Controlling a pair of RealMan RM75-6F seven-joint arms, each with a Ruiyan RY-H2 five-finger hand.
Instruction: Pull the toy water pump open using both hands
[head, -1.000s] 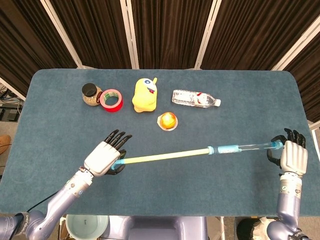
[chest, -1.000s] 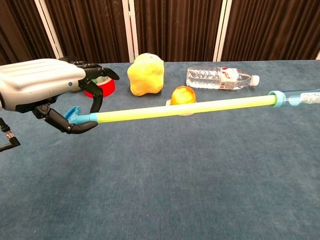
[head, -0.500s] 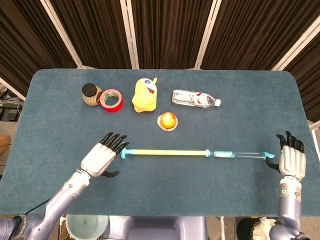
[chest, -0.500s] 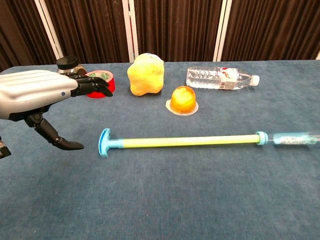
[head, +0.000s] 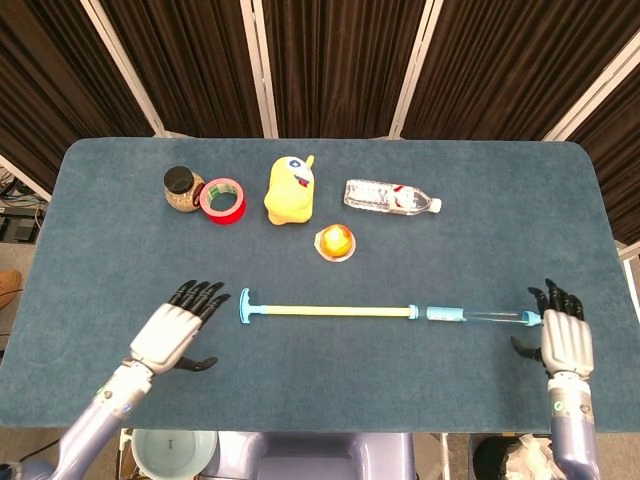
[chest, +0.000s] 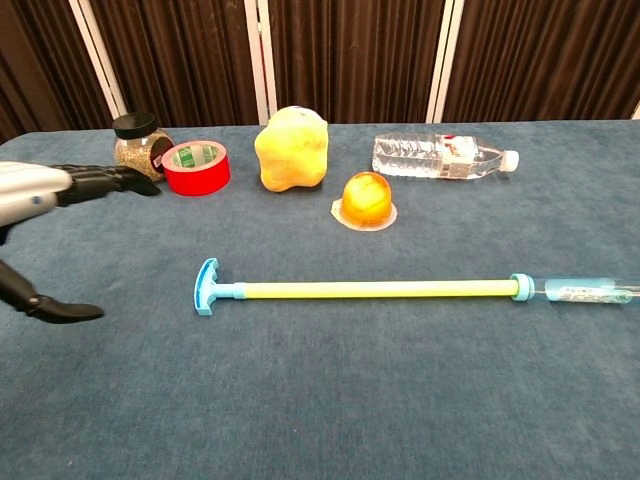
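The toy water pump (head: 390, 313) is lying fully extended on the counter (head: 100, 220), its plunger handle pointing at the left robot hand (head: 172, 335) and its clear barrel tip reaching toward the right robot hand (head: 562, 338). Both robot hands are sitting spread, holding nothing, just clear of the ends. Judging from this, the round barrel is risking a roll if a withdrawing finger is clipping it.

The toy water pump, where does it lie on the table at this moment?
In the head view the toy water pump lies flat and extended across the near part of the table, between the left hand and right hand, in front of the orange jelly cup.
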